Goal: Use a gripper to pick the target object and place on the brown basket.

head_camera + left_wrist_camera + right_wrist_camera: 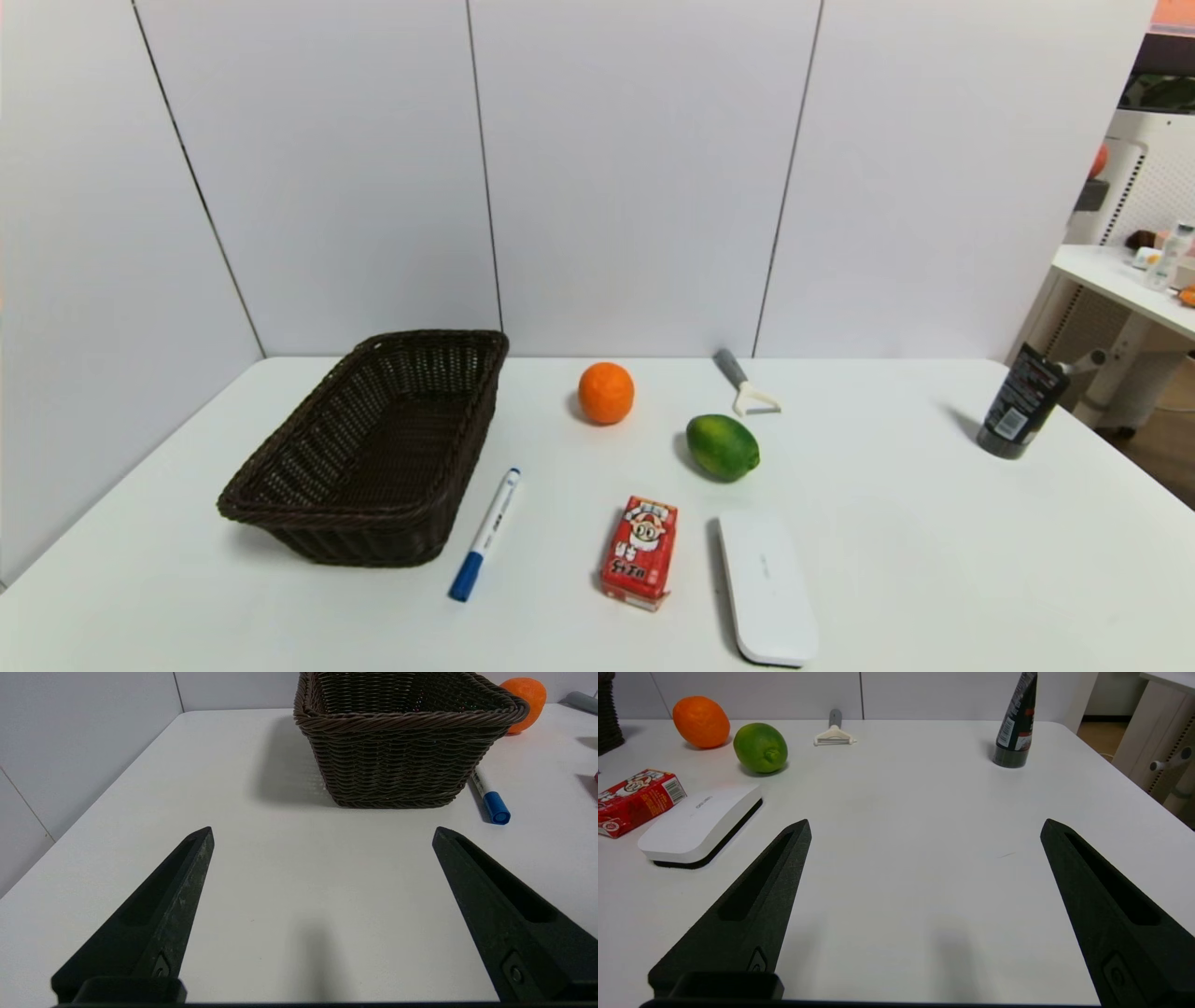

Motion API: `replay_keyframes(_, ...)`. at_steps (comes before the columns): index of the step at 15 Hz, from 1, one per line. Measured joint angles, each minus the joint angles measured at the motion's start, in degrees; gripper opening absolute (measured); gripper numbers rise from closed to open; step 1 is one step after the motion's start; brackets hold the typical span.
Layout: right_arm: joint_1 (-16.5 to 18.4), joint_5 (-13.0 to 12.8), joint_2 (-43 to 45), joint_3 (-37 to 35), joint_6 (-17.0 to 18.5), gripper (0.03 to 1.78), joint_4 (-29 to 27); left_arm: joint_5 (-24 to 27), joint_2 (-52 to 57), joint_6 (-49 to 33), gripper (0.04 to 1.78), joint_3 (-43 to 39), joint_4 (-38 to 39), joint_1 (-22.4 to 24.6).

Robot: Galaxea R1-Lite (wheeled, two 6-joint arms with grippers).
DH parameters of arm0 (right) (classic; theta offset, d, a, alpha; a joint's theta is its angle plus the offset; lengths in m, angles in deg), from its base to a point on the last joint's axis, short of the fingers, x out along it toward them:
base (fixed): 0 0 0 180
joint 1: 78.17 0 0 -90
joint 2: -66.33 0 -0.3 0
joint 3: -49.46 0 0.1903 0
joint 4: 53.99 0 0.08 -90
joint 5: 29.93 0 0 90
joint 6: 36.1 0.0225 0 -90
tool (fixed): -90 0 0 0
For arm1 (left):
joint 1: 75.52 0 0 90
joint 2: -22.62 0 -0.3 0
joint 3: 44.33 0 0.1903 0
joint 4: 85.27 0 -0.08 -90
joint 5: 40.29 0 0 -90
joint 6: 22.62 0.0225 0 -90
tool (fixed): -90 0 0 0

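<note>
beside white case (766, 586), red carton (640, 552)

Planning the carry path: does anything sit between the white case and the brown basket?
Yes. The red carton lies right beside the white case on the basket's side, and the blue-capped marker lies along the brown basket. Both are low. The open right gripper has bare table up to the case.

Head view looks down over the table (934, 560); both wrist views skim low, sharing the basket (402, 742) and orange (701, 722).
</note>
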Motion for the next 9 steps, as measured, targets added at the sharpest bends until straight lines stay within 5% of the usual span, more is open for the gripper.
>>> replay_keyframes(4,-0.29,1.29,-6.42,4.46,-0.85,1.70,0.27,-0.02,0.00,0.00,1.69,0.00,0.00,0.00)
replay_keyframes(9,-4.21,4.99,-29.25,24.20,-2.07,1.70,0.10,0.00,0.00,0.00,1.69,0.00,0.00,0.00)
